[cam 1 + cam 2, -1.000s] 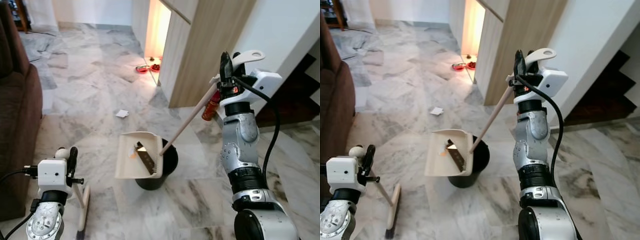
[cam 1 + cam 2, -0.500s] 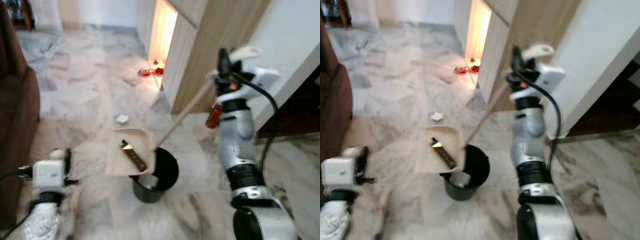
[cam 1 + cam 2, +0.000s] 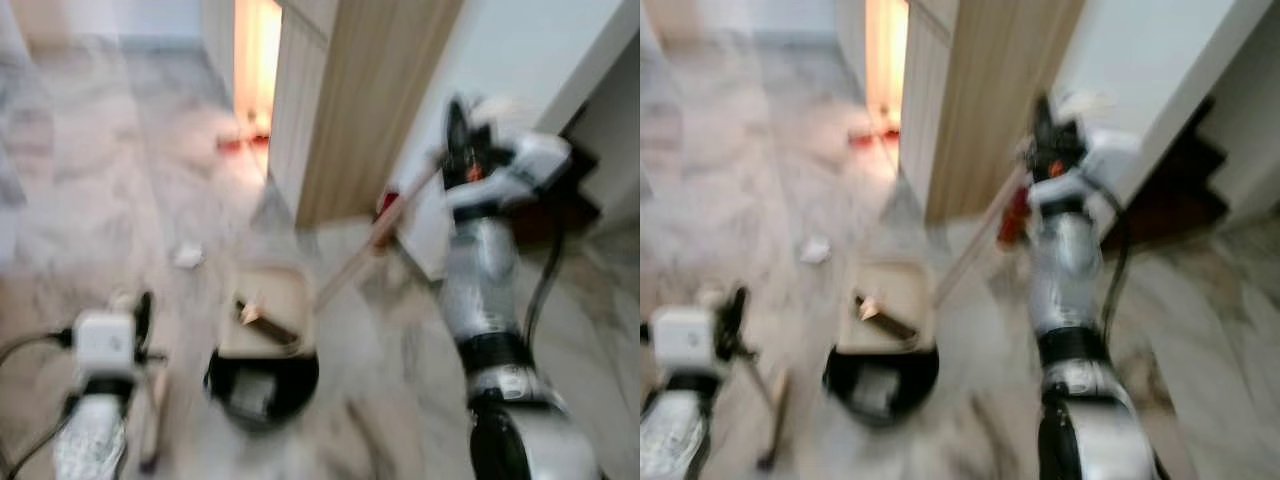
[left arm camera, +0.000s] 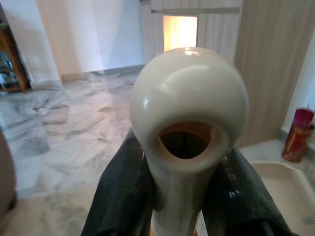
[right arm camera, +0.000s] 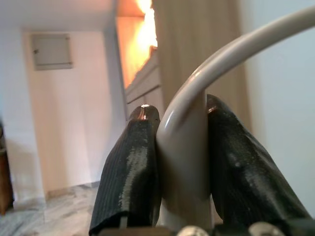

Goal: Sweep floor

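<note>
Dustpan (image 3: 262, 318) now about level at the black bin's far rim; camera has swung, head views blurred.
Right gripper (image 5: 179, 147) clamped on the dustpan handle (image 3: 372, 240), raised well above the pan. Left gripper (image 4: 184, 196) clamped on the broom handle (image 4: 189, 113); the broom (image 3: 775, 420) stands just beside the bin, below that gripper.

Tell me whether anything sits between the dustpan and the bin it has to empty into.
Nothing visible does. The dustpan, held by the right gripper on its long handle, hangs just over the far rim of the black bin, its open mouth unobstructed.
</note>
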### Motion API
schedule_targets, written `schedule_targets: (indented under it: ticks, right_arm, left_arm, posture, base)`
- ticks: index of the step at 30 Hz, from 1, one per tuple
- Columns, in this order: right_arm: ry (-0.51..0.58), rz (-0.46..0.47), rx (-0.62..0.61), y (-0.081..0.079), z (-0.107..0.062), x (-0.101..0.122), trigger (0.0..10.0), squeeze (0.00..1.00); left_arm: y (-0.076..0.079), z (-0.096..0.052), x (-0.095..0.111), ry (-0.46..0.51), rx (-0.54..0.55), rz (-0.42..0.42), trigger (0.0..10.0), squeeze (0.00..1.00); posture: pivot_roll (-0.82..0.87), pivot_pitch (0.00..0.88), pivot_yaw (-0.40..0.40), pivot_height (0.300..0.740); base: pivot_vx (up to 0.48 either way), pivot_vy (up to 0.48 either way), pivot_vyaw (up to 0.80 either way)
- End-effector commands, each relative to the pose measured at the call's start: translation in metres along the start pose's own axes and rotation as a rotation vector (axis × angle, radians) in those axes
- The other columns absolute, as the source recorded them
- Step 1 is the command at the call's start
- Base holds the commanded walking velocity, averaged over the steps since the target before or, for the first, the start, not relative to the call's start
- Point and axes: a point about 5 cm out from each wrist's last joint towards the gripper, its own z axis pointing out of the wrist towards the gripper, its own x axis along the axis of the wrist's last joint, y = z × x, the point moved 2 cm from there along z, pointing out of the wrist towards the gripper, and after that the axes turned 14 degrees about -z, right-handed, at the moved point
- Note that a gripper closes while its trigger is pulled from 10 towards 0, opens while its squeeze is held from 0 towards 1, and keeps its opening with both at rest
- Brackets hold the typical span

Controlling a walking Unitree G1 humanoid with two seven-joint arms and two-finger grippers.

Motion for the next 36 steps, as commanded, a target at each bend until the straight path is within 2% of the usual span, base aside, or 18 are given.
schedule_targets:
  ticks: [1, 11, 19, 31, 36]
  right_arm:
    - [0.094, 0.025, 0.007, -0.008, 0.012, 0.020, 10.0, 0.00]
    - [0.109, 0.002, 0.075, -0.011, 0.013, 0.023, 10.0, 0.00]
    - [0.115, -0.012, 0.083, -0.011, 0.013, 0.024, 10.0, 0.00]
    - [0.188, 0.021, 0.182, -0.028, 0.009, 0.034, 10.0, 0.00]
    - [0.207, 0.053, 0.184, -0.030, 0.008, 0.037, 10.0, 0.00]
  left_arm:
    - [-0.001, 0.000, 0.007, 0.030, -0.004, 0.021, 10.0, 0.00]
    - [0.000, -0.001, 0.007, 0.026, -0.003, 0.017, 10.0, 0.00]
    - [0.001, -0.002, 0.006, 0.022, -0.006, 0.012, 10.0, 0.00]
    - [0.008, 0.001, 0.005, 0.026, -0.038, 0.019, 10.0, 0.00]
    - [0.010, 0.002, 0.005, 0.026, -0.041, 0.012, 10.0, 0.00]
  posture:
    - [0.18, 0.012, -0.168, 0.740]
    - [0.17, 0.020, -0.167, 0.740]
    - [0.17, 0.018, -0.167, 0.740]
    - [0.16, 0.006, -0.163, 0.740]
    - [0.16, 0.002, -0.160, 0.740]
  base:
    - [0.000, 0.000, 0.00]
    - [0.000, 0.000, 0.00]
    - [0.000, 0.000, 0.00]
    - [0.000, 0.000, 0.00]
    - [0.000, 0.000, 0.00]
